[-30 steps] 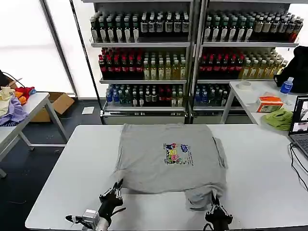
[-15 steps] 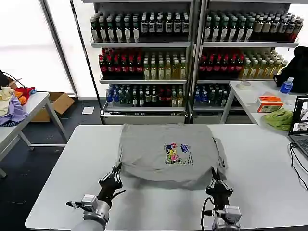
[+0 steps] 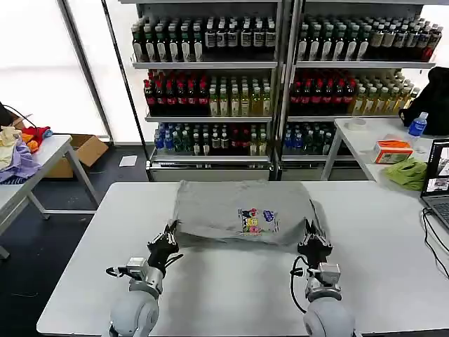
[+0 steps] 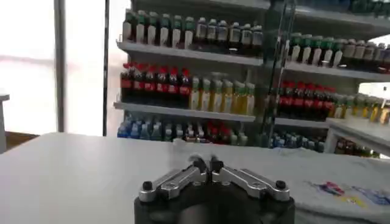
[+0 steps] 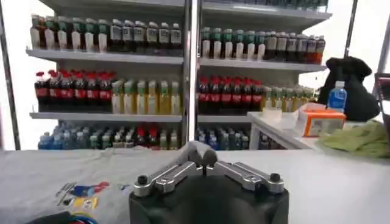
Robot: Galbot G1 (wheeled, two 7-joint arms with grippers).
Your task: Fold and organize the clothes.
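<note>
Two hands of mine pinch one grey shirt (image 3: 242, 210) on the white desk (image 3: 238, 288).

Behind the desk stand tall shelves (image 3: 280, 77) stocked with rows of bottles, bright windows to my left. A side table (image 3: 28, 175) on my left carries coloured garments, with a cardboard box (image 3: 88, 149) on the floor beyond it. Another table on my right bears a lime-green cloth (image 3: 408, 173), an orange box (image 3: 393, 151) and a white-capped blue bottle (image 3: 418, 125). The shirt lies across the desk's far half, print up, its near edge lifted. My left hand (image 3: 169, 239) is pressed together on the near left edge, my right hand (image 3: 313, 239) likewise on the near right edge.
</note>
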